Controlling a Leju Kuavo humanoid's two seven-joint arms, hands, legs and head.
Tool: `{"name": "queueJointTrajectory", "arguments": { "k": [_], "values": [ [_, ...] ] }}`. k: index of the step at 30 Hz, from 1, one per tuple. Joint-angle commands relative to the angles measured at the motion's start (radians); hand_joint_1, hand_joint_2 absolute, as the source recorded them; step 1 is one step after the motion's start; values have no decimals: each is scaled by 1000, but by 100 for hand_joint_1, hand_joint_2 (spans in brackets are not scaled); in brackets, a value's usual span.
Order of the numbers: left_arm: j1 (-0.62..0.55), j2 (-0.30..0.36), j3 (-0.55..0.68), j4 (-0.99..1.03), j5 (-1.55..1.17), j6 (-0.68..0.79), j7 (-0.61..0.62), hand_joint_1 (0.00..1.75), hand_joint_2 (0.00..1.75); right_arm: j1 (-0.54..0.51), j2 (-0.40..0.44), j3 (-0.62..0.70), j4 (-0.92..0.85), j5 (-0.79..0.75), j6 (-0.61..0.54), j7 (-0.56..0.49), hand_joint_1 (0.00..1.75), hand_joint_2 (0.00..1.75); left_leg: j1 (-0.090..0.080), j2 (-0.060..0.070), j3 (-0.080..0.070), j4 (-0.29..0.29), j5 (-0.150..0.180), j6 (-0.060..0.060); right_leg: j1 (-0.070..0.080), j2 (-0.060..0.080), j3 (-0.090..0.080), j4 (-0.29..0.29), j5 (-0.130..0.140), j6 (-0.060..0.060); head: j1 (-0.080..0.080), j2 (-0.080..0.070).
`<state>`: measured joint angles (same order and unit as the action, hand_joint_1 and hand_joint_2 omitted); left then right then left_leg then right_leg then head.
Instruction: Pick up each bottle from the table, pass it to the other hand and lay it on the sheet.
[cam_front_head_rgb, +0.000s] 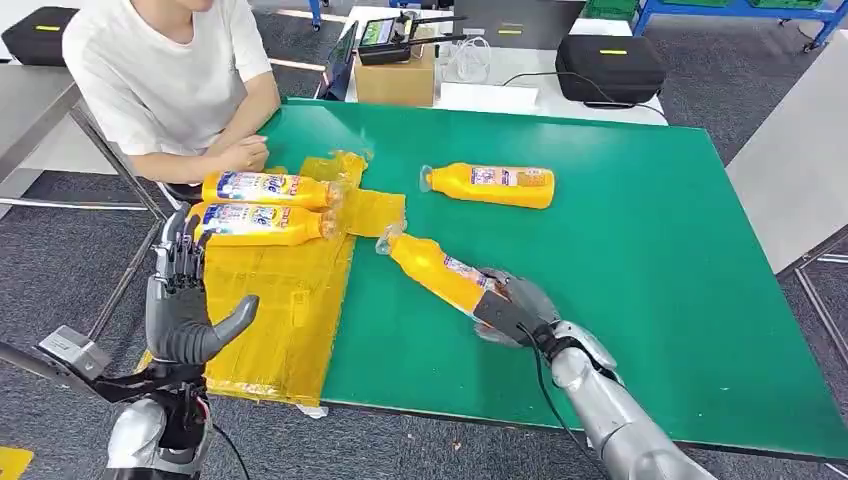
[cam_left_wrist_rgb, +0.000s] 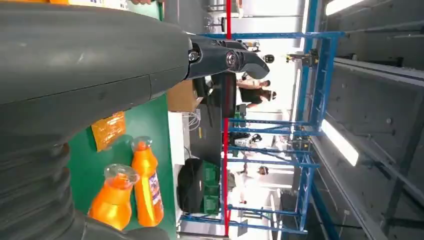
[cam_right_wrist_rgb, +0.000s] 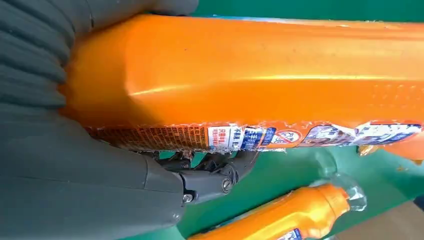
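My right hand (cam_front_head_rgb: 515, 305) grips the base of an orange bottle (cam_front_head_rgb: 440, 270) that lies slanted at the middle of the green table (cam_front_head_rgb: 640, 300), its clear cap toward the yellow sheet (cam_front_head_rgb: 280, 310). Up close, the fingers (cam_right_wrist_rgb: 215, 175) wrap under this bottle (cam_right_wrist_rgb: 260, 75). A second orange bottle (cam_front_head_rgb: 490, 186) lies loose farther back, also seen as the capped bottle (cam_right_wrist_rgb: 285, 215). Two labelled bottles (cam_front_head_rgb: 265, 188) (cam_front_head_rgb: 255, 222) lie on the sheet's far end. My left hand (cam_front_head_rgb: 185, 300) is raised over the sheet's near left edge, open and holding nothing.
A person in a white shirt (cam_front_head_rgb: 170, 70) sits at the table's far left corner, hands (cam_front_head_rgb: 240, 155) beside the sheet. A cardboard box (cam_front_head_rgb: 395, 75), a laptop (cam_front_head_rgb: 340, 60) and a black case (cam_front_head_rgb: 610, 65) stand on the white table behind. Grey floor surrounds the table.
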<state>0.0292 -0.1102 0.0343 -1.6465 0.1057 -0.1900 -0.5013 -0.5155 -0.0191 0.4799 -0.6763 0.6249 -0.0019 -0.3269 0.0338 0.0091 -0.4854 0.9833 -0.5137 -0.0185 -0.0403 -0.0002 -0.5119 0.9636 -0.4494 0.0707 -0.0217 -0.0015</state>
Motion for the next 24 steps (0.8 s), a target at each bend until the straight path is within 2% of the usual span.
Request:
{"name": "queueJointTrajectory", "arguments": {
  "k": [1,4,6,8,11,15,19,20,24],
  "values": [
    [-36,1,18,75,7,-3,3,0,175,-4,11,-49,-28,-29,-5,-21,175,175,0,-1,0,-1,0,2,0,-1,0,-1,0,-4,0,0],
    [-40,-6,-4,96,-1,-4,10,0,175,67,32,-113,-195,-96,-54,-89,175,175,0,-1,-1,-2,0,3,1,-1,0,-2,0,-5,0,0],
    [-65,-42,-15,125,1,32,-3,0,175,138,64,-164,-367,-155,-91,-138,175,175,0,-2,-1,-3,0,3,1,-2,0,-3,0,-6,0,0],
    [-93,-64,-45,151,21,62,-6,0,175,182,88,-180,-469,-173,-129,-143,175,175,0,-3,-3,-2,0,3,1,-3,-2,-1,-1,-6,0,0],
    [-108,-52,-142,162,-20,86,-38,0,175,254,92,-159,-596,-176,-194,-205,175,175,1,-6,-4,-2,0,4,2,-6,-2,-2,-1,-6,0,0],
    [-75,-39,-206,147,28,39,-17,0,175,307,86,-113,-688,-185,-231,-268,175,175,-1,-3,-6,-1,0,2,0,-3,-5,-1,-1,-2,0,0],
    [-22,-39,-257,174,55,-2,-1,0,175,353,89,-77,-684,-167,-297,-306,175,175,0,-2,-3,-4,0,3,1,-2,-2,-3,-1,-5,0,0],
    [-28,-35,-274,158,37,0,-26,0,175,363,103,-82,-699,-195,-319,-347,175,175,-1,-2,-4,-3,0,2,0,-2,-3,-3,-1,-4,0,0],
    [-11,-37,-307,159,94,-27,55,0,175,408,125,-49,-687,-189,-285,-294,175,175,0,-2,-4,-2,-1,3,1,-2,-4,-2,-1,-5,0,0]
  ]
}}
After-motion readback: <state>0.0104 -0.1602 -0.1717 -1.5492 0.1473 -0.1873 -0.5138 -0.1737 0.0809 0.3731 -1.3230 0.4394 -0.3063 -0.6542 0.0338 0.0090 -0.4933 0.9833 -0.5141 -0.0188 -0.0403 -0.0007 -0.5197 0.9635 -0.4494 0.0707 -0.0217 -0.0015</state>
